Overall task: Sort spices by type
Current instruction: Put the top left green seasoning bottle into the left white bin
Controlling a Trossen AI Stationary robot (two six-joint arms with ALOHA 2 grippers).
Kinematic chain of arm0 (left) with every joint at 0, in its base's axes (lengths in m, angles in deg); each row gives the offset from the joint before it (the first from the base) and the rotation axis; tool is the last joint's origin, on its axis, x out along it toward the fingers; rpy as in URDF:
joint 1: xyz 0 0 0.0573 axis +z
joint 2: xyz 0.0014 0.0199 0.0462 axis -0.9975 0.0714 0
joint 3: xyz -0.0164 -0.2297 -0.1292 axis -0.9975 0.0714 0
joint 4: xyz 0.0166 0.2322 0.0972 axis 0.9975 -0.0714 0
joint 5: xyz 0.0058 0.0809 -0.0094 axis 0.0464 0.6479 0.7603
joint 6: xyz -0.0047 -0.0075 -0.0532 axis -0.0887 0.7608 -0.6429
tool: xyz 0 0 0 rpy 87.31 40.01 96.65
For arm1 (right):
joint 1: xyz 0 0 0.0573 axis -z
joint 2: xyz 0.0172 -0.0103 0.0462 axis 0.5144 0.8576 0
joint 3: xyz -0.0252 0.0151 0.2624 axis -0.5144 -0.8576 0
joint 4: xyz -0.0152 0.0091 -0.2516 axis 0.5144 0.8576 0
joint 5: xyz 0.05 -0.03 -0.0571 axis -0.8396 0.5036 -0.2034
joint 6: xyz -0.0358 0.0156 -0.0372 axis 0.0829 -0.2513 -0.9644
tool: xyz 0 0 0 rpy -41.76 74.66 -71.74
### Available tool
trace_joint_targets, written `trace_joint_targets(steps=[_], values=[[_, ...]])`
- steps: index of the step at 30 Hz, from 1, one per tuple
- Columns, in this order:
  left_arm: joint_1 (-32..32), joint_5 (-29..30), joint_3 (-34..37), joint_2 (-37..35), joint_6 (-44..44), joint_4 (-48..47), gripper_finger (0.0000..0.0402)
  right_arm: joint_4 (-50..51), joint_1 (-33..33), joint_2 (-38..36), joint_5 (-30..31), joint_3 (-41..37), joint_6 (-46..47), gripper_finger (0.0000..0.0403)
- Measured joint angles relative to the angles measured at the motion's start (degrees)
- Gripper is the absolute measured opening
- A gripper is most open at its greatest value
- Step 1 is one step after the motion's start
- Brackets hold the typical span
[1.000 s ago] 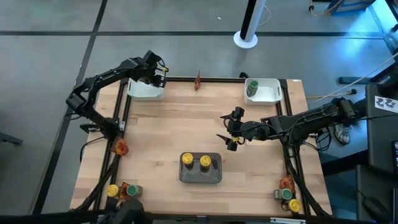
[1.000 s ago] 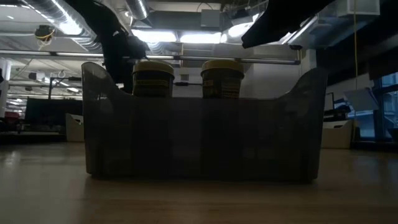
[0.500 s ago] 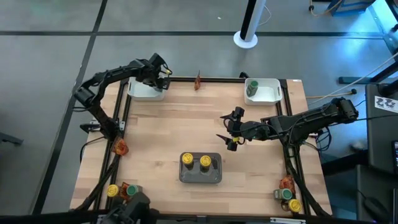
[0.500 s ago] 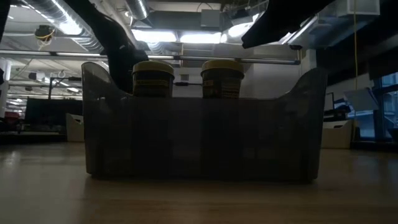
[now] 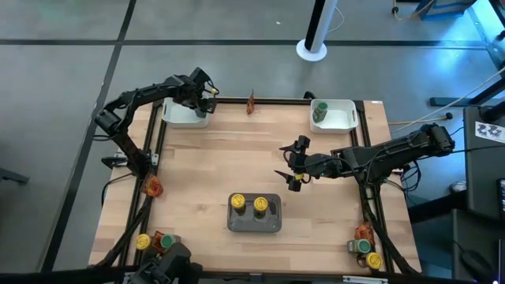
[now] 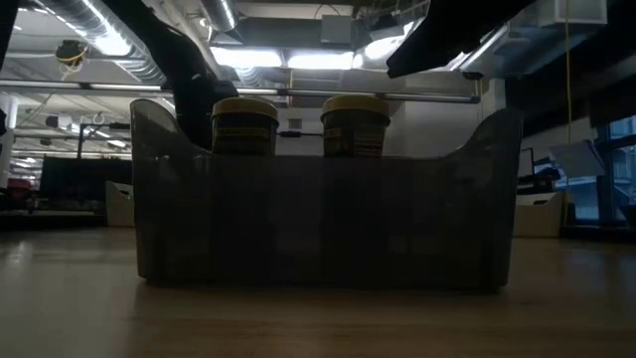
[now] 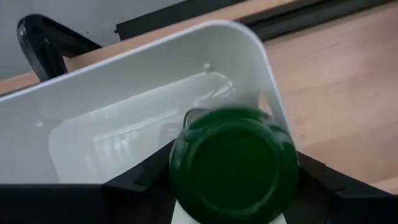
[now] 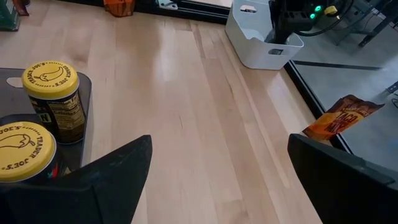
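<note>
Between the left jaws sits a green-lidded jar.

Overhead camera looks straight down on my table; the low one faces the grey tray close, shared with overhead's lower centre.

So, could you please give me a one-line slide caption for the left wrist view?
Left gripper holding a green-lidded jar over the white tray at the table's edge.
</note>
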Motion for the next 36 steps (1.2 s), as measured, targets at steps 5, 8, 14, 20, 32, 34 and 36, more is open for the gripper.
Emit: trace_joint_targets(steps=[5, 8, 14, 20, 32, 34, 36], values=[[-0.08, 0.00, -0.02, -0.02, -0.45, 0.61, 0.0213, -0.04, 0.02, 0.00, 0.00, 0.00, 0.02, 0.0374], [-0.11, 0.00, -0.02, -0.02, -0.46, 0.71, 0.0213, -0.04, 0.02, 0.00, 0.00, 0.00, 0.02, 0.0374], [-0.11, 0.60, -0.02, -0.02, -1.21, 0.75, 0.0214, -0.05, 0.02, 0.00, -0.02, 0.00, 0.00, 0.0374], [-0.18, 1.19, -0.02, -0.02, -0.50, -0.08, 0.0236, -0.04, 0.00, 0.00, -0.02, 0.00, 0.02, 0.0374], [-0.77, 1.29, -0.02, -4.14, 1.93, -3.04, 0.0253, -0.05, 0.02, 0.00, -0.04, 0.00, 0.02, 0.0374], [-1.16, 1.31, -0.07, -5.61, 2.73, -4.67, 0.0253, -0.05, 0.01, 0.00, -0.04, 0.00, 0.02, 0.0374], [-1.69, 1.29, -0.07, -7.12, 2.91, -6.23, 0.0253, -0.07, 0.02, 0.00, -0.04, 0.00, 0.02, 0.0374]])
